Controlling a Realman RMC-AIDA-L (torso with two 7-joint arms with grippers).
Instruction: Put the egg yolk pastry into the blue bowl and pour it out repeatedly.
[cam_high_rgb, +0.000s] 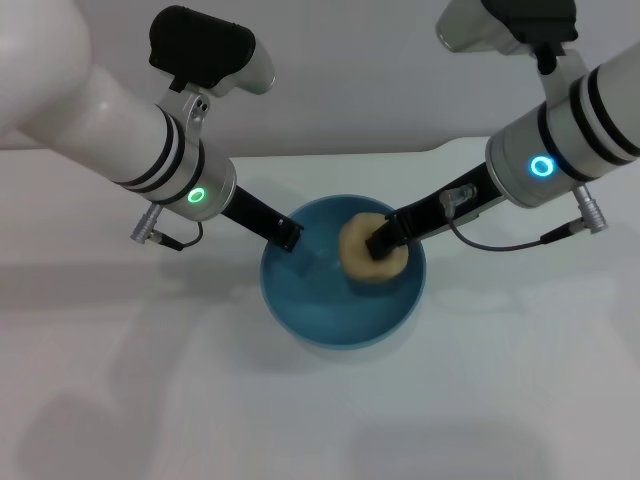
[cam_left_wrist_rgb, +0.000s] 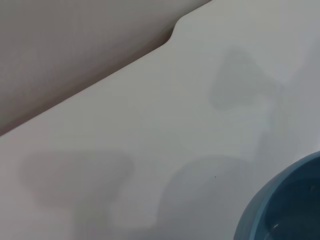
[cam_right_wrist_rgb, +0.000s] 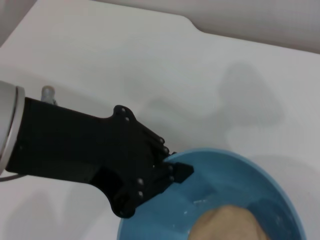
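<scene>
The blue bowl (cam_high_rgb: 330, 310) stands on the white table, in the middle of the head view. My left gripper (cam_high_rgb: 288, 235) is clamped on the bowl's left rim. The right wrist view shows that black gripper (cam_right_wrist_rgb: 176, 170) gripping the rim of the bowl (cam_right_wrist_rgb: 235, 175). The tan egg yolk pastry (cam_high_rgb: 358, 265) sits at the fingertips of my right gripper (cam_high_rgb: 380, 241), inside the bowl's right half and near the rim. The pastry (cam_right_wrist_rgb: 227, 225) shows again in the right wrist view. In the left wrist view only a part of the bowl (cam_left_wrist_rgb: 285, 210) shows.
The white table (cam_high_rgb: 500, 400) spreads all around the bowl. Its far edge has a stepped notch (cam_high_rgb: 440, 150) against the grey wall. The notch (cam_left_wrist_rgb: 175, 30) also shows in the left wrist view.
</scene>
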